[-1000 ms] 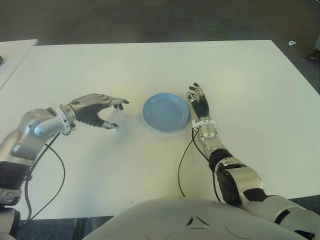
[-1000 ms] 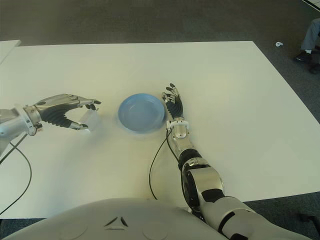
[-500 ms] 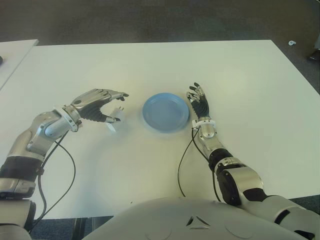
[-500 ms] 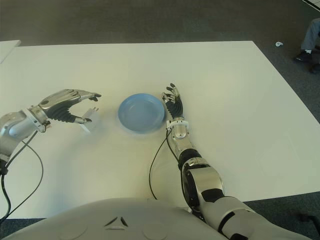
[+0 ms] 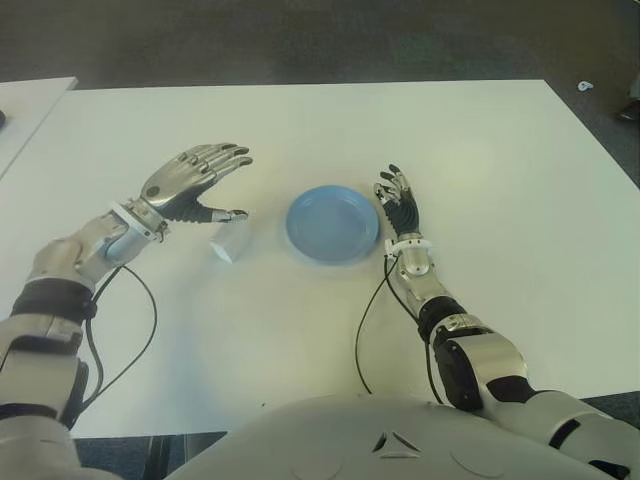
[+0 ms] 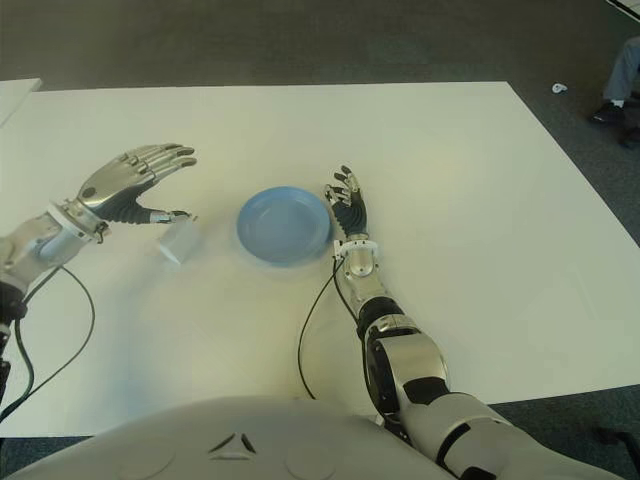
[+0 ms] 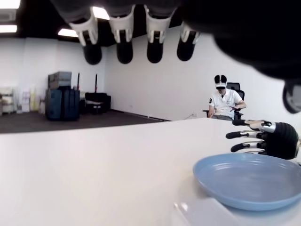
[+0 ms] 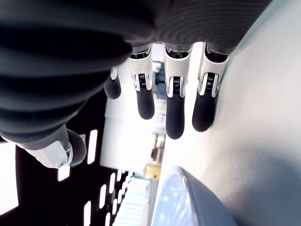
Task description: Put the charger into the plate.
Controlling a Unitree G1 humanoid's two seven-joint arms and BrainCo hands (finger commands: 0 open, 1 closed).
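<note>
The left hand (image 5: pixel 190 185) is holding its fingers (image 5: pixel 222 157) spread and extended, gripping nothing, with the thumb reaching toward the plate. It is hovering above the white table (image 5: pixel 300 130), on the robot's left side. The white charger (image 5: pixel 230 240) is lying on the table just below and beside that hand, apart from the fingers and near the left edge of the blue plate (image 5: pixel 332 224), not in it. The plate is sitting empty near the middle of the table. The right hand (image 5: pixel 398 205) is showing just beside the plate's right edge, its fingers straight and slightly apart, holding nothing. In the left wrist view, a seated person (image 7: pixel 225 101) is showing far behind the table.
</note>
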